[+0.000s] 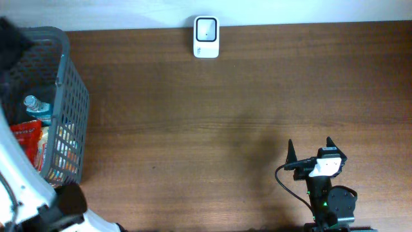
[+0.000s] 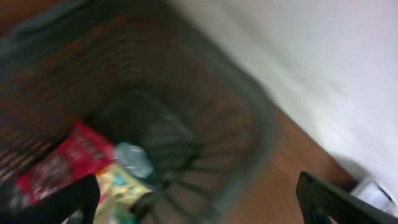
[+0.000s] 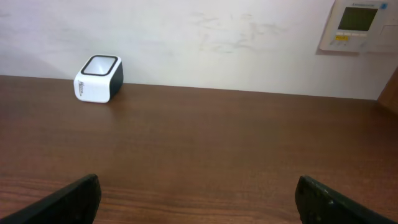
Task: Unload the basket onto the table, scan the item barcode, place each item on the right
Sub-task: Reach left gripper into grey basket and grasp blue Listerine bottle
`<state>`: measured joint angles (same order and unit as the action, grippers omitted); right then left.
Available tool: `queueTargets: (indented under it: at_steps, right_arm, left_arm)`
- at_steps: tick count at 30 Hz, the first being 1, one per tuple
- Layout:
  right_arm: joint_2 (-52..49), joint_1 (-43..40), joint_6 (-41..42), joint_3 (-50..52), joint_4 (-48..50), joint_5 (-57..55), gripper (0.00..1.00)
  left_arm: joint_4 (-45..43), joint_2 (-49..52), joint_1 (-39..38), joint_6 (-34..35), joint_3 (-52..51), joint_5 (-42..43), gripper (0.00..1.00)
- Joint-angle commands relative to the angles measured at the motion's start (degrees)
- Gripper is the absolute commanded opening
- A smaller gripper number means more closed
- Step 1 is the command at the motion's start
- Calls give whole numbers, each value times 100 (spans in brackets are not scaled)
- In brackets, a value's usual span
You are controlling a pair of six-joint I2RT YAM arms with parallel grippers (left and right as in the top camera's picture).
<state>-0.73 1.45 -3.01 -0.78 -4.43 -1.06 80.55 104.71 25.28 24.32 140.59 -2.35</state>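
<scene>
A grey mesh basket (image 1: 67,109) at the table's left end holds a red packet (image 1: 27,138), a clear bottle with a blue label (image 1: 35,108) and a yellow packet (image 1: 61,145). No barcode is legible. The left wrist view is blurred; it looks down into the basket (image 2: 249,118) at the red packet (image 2: 65,158), the yellow packet (image 2: 121,186) and the bottle (image 2: 134,158). My left gripper (image 2: 199,208) hangs open above them, holding nothing. The white scanner (image 1: 206,37) stands at the table's far edge, also visible as the white scanner (image 3: 98,78). My right gripper (image 1: 309,145) rests open and empty at the front right.
A white wall runs behind the table's far edge. A wall control panel (image 3: 357,25) hangs at the upper right of the right wrist view. Brown tabletop (image 1: 193,129) stretches between the basket and the right arm.
</scene>
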Motion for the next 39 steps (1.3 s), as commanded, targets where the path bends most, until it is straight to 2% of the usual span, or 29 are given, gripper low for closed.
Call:
queueTargets:
  at_steps: [1, 4, 7, 11, 17, 26, 29, 34, 39]
  right_arm:
    - [37, -35, 46, 46, -20, -52, 98]
    - [37, -35, 46, 46, -20, -52, 98]
    - [37, -35, 46, 46, -22, -55, 98]
    - [37, -35, 46, 46, -20, -52, 98]
    - [37, -35, 46, 46, -20, -52, 98]
    - [37, -35, 46, 46, -22, -52, 98]
    - [37, -35, 46, 46, -22, -55, 98]
    - [37, -35, 46, 46, -22, -52, 98]
    - [37, -35, 46, 46, -22, -52, 98]
  left_arm:
    - [76, 203, 636, 494, 195, 929, 99]
    - [634, 463, 848, 599, 195, 634, 99]
    - [1213, 863, 970, 1104, 195, 28, 99]
    - [1515, 1469, 960, 1086, 195, -20, 99]
    - [1414, 2223, 931, 1088, 195, 264, 99]
    - [1257, 3069, 507, 1091, 195, 232, 100]
    - [1248, 3161, 476, 1239, 195, 111, 98]
    - [1373, 3161, 492, 1239, 195, -201, 87]
    - [1620, 3156, 487, 1473, 195, -192, 88]
